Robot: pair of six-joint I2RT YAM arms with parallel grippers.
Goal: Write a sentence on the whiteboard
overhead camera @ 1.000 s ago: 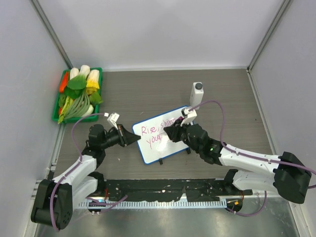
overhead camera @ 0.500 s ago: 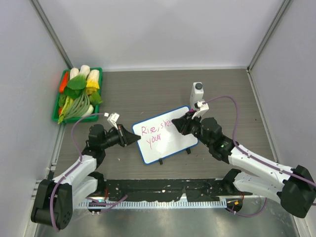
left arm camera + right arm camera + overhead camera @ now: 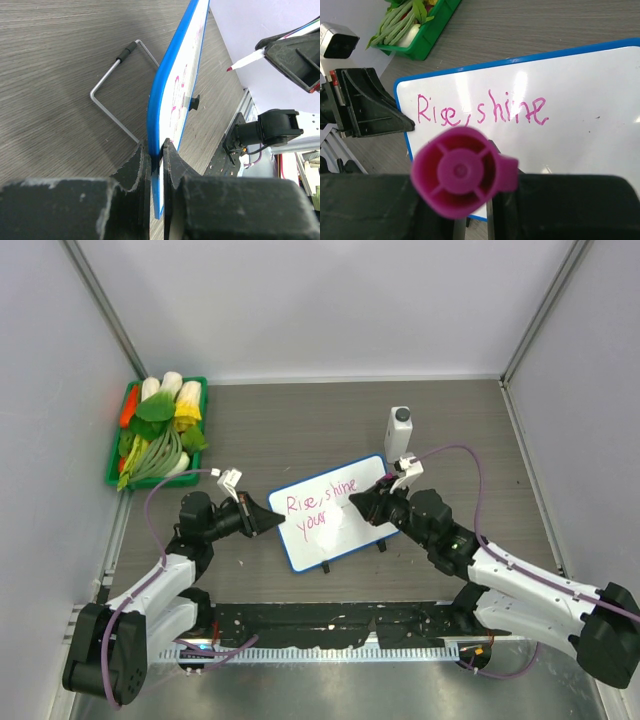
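Note:
The whiteboard [image 3: 340, 525] stands tilted at mid-table, white with a blue rim. The sentence [image 3: 318, 503] on it reads "Rise, shine" with "your" below, in pink. My left gripper [image 3: 268, 521] is shut on the board's left edge; the left wrist view shows its jaws [image 3: 155, 150] clamping the blue rim [image 3: 172, 85]. My right gripper [image 3: 366, 506] is shut on a pink marker [image 3: 457, 172], whose capped end fills the right wrist view over the board [image 3: 585, 105] and the writing [image 3: 482, 110]. The marker tip [image 3: 244, 61] hangs off the board's face.
A green tray of vegetables [image 3: 158, 430] sits at the far left. A white bottle with a grey cap [image 3: 399, 428] stands just behind the board. A wire stand [image 3: 117, 95] lies behind the board, and a black clip foot [image 3: 195, 101] sits on its lower edge.
My right gripper moved right along the top line, and rose slightly. "shine" now shows in full. The left gripper and board have not moved.

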